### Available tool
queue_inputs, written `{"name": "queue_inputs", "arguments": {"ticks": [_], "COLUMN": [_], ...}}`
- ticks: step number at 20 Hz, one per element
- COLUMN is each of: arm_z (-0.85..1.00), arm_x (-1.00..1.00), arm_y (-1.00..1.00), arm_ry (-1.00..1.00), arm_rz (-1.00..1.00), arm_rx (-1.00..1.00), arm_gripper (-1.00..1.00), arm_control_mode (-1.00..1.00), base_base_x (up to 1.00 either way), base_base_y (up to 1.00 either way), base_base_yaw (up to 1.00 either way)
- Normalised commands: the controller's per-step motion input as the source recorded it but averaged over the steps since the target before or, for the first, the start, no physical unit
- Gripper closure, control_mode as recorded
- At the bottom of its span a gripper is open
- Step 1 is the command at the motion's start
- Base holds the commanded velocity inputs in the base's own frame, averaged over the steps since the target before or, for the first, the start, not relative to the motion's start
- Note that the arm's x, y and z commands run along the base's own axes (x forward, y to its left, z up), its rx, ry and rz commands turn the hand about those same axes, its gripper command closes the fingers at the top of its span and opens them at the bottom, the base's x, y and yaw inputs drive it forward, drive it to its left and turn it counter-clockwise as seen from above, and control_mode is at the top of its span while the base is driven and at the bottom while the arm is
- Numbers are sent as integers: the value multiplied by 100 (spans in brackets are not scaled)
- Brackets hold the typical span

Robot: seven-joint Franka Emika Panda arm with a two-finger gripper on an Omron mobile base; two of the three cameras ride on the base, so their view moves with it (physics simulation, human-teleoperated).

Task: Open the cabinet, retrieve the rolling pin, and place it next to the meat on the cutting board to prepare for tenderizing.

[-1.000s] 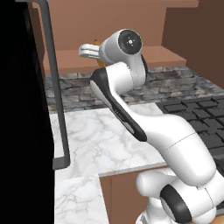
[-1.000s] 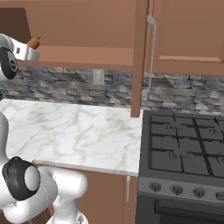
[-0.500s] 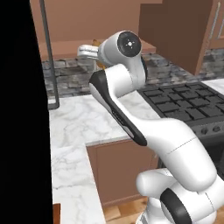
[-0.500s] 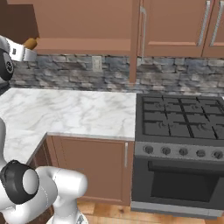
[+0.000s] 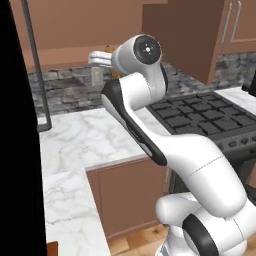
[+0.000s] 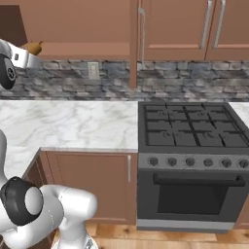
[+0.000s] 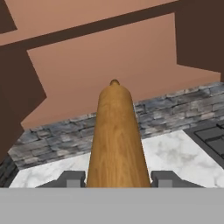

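My gripper [image 7: 116, 179] is shut on the rolling pin [image 7: 116, 135], a tan wooden cylinder that runs away from the hand between the two dark fingertips [image 7: 70, 178]. In the left base view the gripper [image 5: 102, 57] is raised in front of the cabinet, beside the arm's big round joint. From the right base view the rolling pin's [image 6: 33, 47] end pokes out at the far left, in front of the cabinet [image 6: 73, 24]. One cabinet door [image 6: 133, 44] stands open, seen edge-on. A corner of the cutting board shows at the bottom left of the left base view; the meat is out of view.
A black stove [image 6: 189, 126] stands to the right of the white marble counter [image 6: 73, 121], with brown base cabinets [image 6: 87, 185] below. A tall black appliance [image 5: 15, 150] with a bar handle fills the left edge. A stone backsplash with an outlet [image 6: 93, 70] runs behind the counter.
The whole picture has shifted: the base has pulled back from the counter, so the stove front and floor show now. The gripper has stayed shut on the rolling pin throughout.
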Motion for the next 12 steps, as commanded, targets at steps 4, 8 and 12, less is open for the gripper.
{"name": "queue_inputs", "arguments": {"ticks": [4,8,12], "arm_z": [0,0,0], "arm_x": [0,0,0], "arm_y": [0,0,0], "arm_ry": [0,0,0], "arm_rz": [0,0,0], "arm_rx": [0,0,0], "arm_gripper": [100,100,100], "arm_control_mode": [100,100,100], "base_base_x": [-57,-67,-62], "base_base_y": [-5,0,0], "base_base_yaw": [-26,-21,-8]}}
